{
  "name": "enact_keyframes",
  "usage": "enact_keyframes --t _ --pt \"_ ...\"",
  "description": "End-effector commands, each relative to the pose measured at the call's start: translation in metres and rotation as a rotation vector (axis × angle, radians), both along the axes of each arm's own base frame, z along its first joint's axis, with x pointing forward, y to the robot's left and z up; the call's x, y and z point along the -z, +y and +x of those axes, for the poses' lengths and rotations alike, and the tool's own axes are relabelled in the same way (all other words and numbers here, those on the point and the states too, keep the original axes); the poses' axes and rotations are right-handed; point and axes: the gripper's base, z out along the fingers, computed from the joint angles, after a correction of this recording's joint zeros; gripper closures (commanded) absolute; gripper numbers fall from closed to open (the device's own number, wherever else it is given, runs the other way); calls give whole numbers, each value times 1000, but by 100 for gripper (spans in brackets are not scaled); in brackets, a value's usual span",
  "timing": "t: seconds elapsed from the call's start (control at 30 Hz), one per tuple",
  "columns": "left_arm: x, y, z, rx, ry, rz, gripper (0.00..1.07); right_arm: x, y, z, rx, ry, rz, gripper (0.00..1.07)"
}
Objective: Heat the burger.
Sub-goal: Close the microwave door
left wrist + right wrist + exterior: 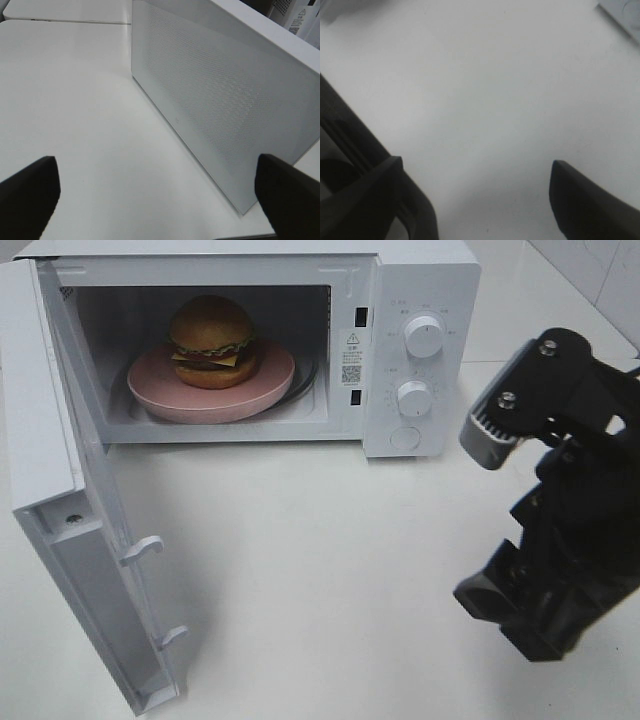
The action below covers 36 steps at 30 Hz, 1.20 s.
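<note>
flat white table (pixel 330 540): fills the exterior high view and carries everything else.
boxy white microwave oven (pixel 440 290): stands at the table's 12 o'clock edge, its cavity open to the camera and its control panel on the 3 o'clock side.
white microwave door (pixel 95 580): swung fully open on the cavity's 9 o'clock side, running out toward 7 o'clock; the left wrist view shows its dotted outer face (pixel 215 95).
black jointed right arm (pixel 570 510): hangs over the table at 4 o'clock, well apart from the oven.
right gripper (pixel 485 200): its two dark fingers (pixel 590 200) stand wide apart, with bare white table showing between them.
left gripper (pixel 157 195): out of the exterior high view; in its wrist view the two dark fingers (pixel 27 192) stand wide apart over bare table, near the door's outer face but clear of it.
round pink plate (pixel 160 390): lies flat on the cavity floor.
burger (pixel 212 340): glossy golden-brown bun with green lettuce, yellow cheese and a dark patty, sitting upright on the plate inside the oven, slightly toward the plate's 12 o'clock side.
two round white knobs: upper knob (pixel 424 336) and lower knob (pixel 414 397) sit one above the other on the control panel, with a round white button (pixel 404 437) just below at 6 o'clock.
two white latch hooks: one hook (pixel 142 550) and another (pixel 172 637) stick out of the door's free edge.
</note>
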Motion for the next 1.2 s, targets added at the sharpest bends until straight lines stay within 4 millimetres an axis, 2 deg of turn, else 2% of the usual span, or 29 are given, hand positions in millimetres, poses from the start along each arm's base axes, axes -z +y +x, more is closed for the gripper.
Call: enact_keyframes --t 0.03,0.43,0.7,1.0,1.2 --pt "0 0 -2 -8 -27 -6 9 -2 -9 -10 19 56 -36 31" --pt "0 0 -2 -8 -27 -6 9 -21 -39 -40 101 103 -48 31" --pt "0 0 -2 -8 -27 -6 9 -34 -58 -59 126 49 9 31" --pt "0 0 -2 -8 -27 -6 9 -22 -89 -74 292 -12 66 31" --pt "0 0 -2 -8 -27 -6 9 -19 -106 -87 428 -149 168 31"
